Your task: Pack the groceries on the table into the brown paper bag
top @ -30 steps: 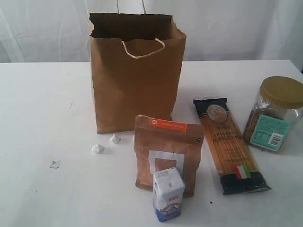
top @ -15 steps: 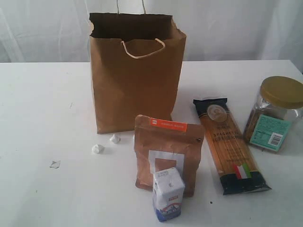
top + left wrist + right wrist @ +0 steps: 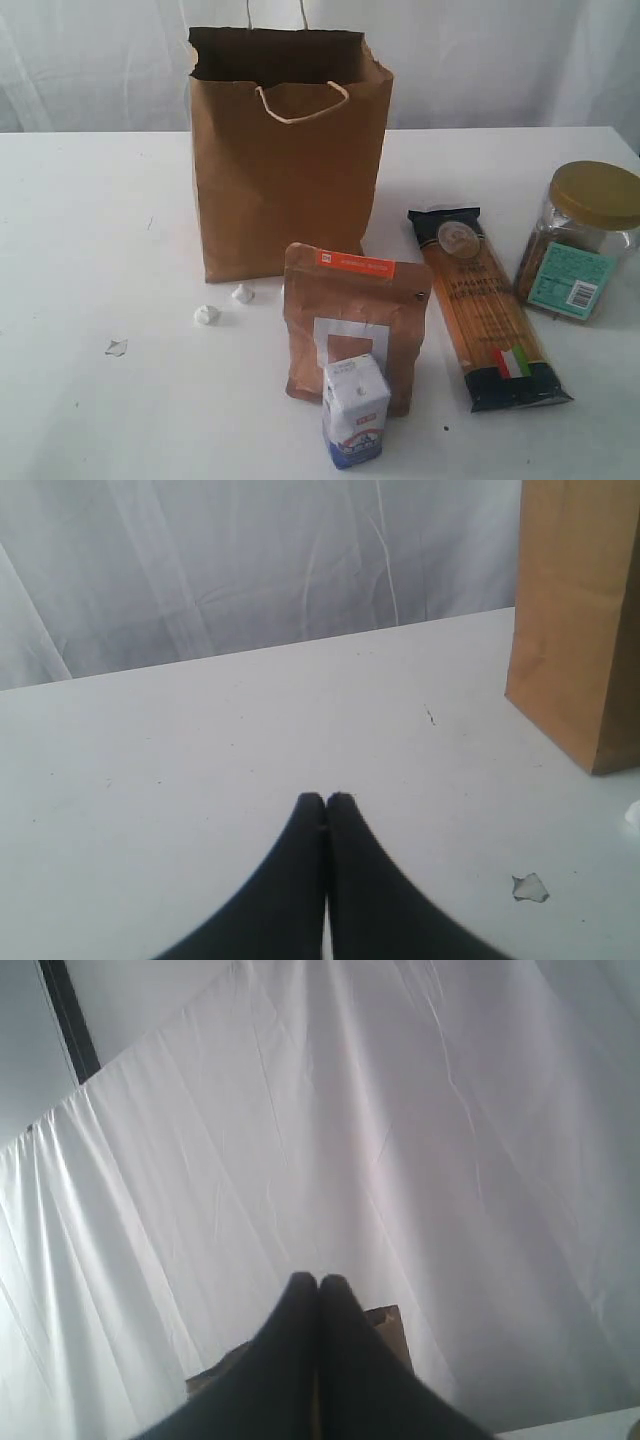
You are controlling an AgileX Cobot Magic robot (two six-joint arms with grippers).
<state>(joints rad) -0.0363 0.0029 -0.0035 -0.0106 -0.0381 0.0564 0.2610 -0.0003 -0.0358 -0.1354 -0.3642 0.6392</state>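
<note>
The brown paper bag (image 3: pixel 285 160) stands upright and open at the back middle of the white table (image 3: pixel 90 230). In front of it stand the brown pouch with an orange label (image 3: pixel 355 325) and the small white-blue carton (image 3: pixel 355 410). The spaghetti packet (image 3: pixel 485 305) lies flat to their right, and the gold-lidded clear jar (image 3: pixel 585 240) stands at the far right. Neither arm shows in the exterior view. My left gripper (image 3: pixel 326 798) is shut and empty over bare table, with the bag's side (image 3: pixel 580 620) off to one side. My right gripper (image 3: pixel 318 1280) is shut and empty, with the bag's rim (image 3: pixel 390 1328) behind it.
Two small white crumpled scraps (image 3: pixel 207 315) (image 3: pixel 242 293) lie left of the pouch, and a clear scrap (image 3: pixel 116 347) (image 3: pixel 530 886) lies further left. A white curtain (image 3: pixel 480 50) hangs behind the table.
</note>
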